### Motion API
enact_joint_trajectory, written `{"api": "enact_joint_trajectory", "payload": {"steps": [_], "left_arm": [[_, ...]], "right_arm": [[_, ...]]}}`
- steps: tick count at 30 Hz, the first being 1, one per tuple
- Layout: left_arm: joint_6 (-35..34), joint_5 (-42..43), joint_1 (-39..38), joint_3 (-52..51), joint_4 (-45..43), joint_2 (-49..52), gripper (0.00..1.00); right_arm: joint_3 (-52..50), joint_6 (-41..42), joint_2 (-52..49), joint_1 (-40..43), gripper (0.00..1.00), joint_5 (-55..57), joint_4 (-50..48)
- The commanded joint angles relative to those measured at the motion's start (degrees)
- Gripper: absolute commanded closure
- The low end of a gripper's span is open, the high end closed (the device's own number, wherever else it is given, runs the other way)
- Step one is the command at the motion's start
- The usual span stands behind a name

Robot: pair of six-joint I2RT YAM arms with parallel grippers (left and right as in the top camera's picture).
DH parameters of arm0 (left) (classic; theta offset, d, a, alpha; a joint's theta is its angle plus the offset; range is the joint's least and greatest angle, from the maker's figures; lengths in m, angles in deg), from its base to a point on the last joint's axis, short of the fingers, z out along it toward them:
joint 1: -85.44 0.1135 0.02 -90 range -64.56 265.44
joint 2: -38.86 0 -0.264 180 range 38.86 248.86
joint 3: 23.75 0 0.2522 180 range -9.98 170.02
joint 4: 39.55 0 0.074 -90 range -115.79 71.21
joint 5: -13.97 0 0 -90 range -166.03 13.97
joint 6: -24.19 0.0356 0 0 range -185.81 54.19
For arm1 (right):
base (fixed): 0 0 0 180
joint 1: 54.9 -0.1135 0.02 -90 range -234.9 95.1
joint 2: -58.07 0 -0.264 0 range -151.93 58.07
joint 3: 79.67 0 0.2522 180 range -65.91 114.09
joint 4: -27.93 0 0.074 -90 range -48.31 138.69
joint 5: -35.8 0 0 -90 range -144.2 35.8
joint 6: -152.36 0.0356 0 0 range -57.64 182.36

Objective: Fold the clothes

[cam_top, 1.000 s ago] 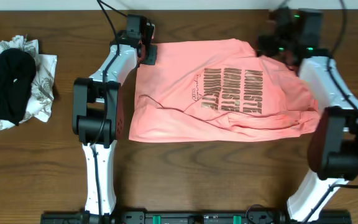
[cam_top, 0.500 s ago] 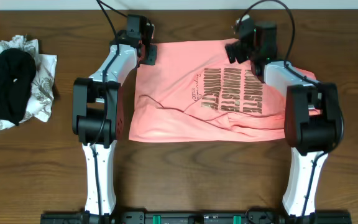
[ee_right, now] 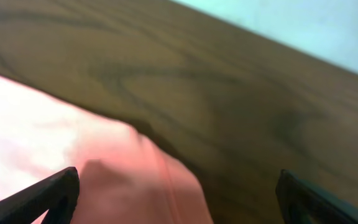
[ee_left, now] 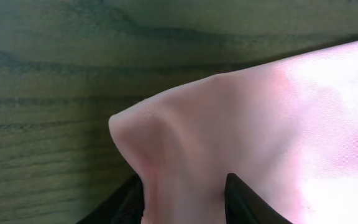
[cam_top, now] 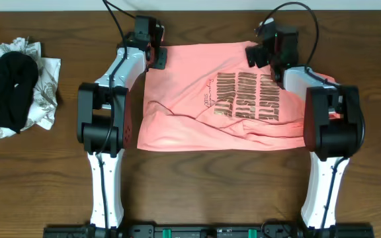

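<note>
**Item 1. T-shirt** (cam_top: pixel 177 125): salmon-pink, lay spread across the middle of the wooden surface (cam_top: pixel 243 185), between the two arms. Dark block lettering (cam_top: pixel 247 96) faced up and ran sideways. The near edge was creased and the right side rumpled, so the garment judged not yet squared for a fold.

**Item 2. Left hand** (ee_left: pixel 184 190): stood at the shirt's far left corner. It was set narrow, with a puckered peak of pink fabric lying not yet gripped between its two dark fingers. The corner hold was presumably still to come, meant to tension or carry that edge.

**Item 3. Right hand** (ee_right: pixel 178 186): stood at the far edge of the shirt, right of centre. Its jaws were spread wide and held nothing, with a rounded cloth edge lying below and between them. Judged to be lined up to take a matching hold, so both far points could move together.

**Item 4. Heap of other garments** (cam_top: pixel 15 86): black and patterned white, lay at the far left of the surface, well apart from the shirt. Probably set aside to leave the working area free.
</note>
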Motion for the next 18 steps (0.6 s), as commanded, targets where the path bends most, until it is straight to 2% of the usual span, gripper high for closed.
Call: {"api": "enact_joint_trajectory", "payload": {"steps": [1, 5, 8, 15, 18], "left_arm": [[-0.31, -0.63, 0.2, 0.74, 0.31, 0.92, 0.57], [-0.31, -0.63, 0.2, 0.74, 0.31, 0.92, 0.57], [-0.28, -0.63, 0.2, 0.74, 0.31, 0.92, 0.57], [-0.28, -0.66, 0.2, 0.74, 0.31, 0.92, 0.57], [-0.28, -0.63, 0.2, 0.74, 0.33, 0.92, 0.57]], "right_arm": [[0.22, 1.31, -1.55, -0.39, 0.01, -1.33, 0.42], [0.22, 1.36, -1.55, -0.61, 0.01, -1.66, 1.03], [0.22, 1.7, -1.55, -0.61, 0.05, -1.86, 1.62], [0.2, 2.38, -1.55, -0.63, 0.23, -3.15, 2.99], [0.2, 2.38, -1.55, -0.61, 0.36, -3.15, 3.74]]}}
